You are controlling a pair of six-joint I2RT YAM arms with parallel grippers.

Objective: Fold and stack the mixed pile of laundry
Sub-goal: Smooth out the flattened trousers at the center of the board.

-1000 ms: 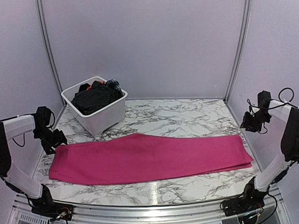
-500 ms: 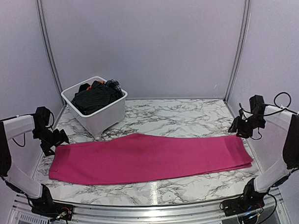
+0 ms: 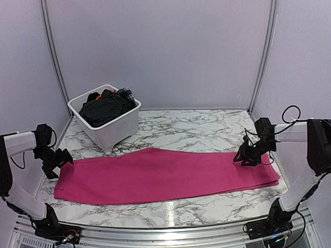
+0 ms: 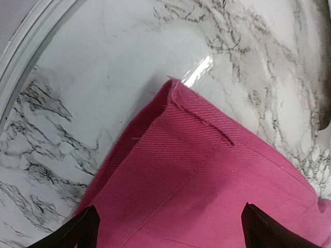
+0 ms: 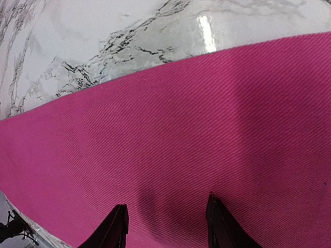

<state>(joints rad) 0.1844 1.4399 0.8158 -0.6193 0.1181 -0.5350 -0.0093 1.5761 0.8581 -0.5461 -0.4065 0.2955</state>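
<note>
A large magenta-pink cloth (image 3: 162, 175) lies flat as a long strip across the marble table. My left gripper (image 3: 62, 160) is open just above its far left corner (image 4: 176, 155); the corner seam shows between the wide-apart fingertips. My right gripper (image 3: 244, 158) is open low over the cloth's right end (image 5: 170, 144), near its far edge. The rest of the laundry sits in the white tub (image 3: 114, 127): a black pinstriped shirt (image 3: 102, 109), a bit of orange garment (image 3: 105, 94) and a small dark plaid piece (image 3: 126, 95).
The tub stands at the back left, close to the cloth's far edge. Bare marble (image 3: 193, 128) lies behind the cloth. Grey walls enclose the table, with a metal rail (image 3: 158, 233) along the near edge.
My right gripper has swung in from beside the right wall and come down over the cloth's right end. My left gripper has dropped slightly toward the left corner. The cloth has not moved.
</note>
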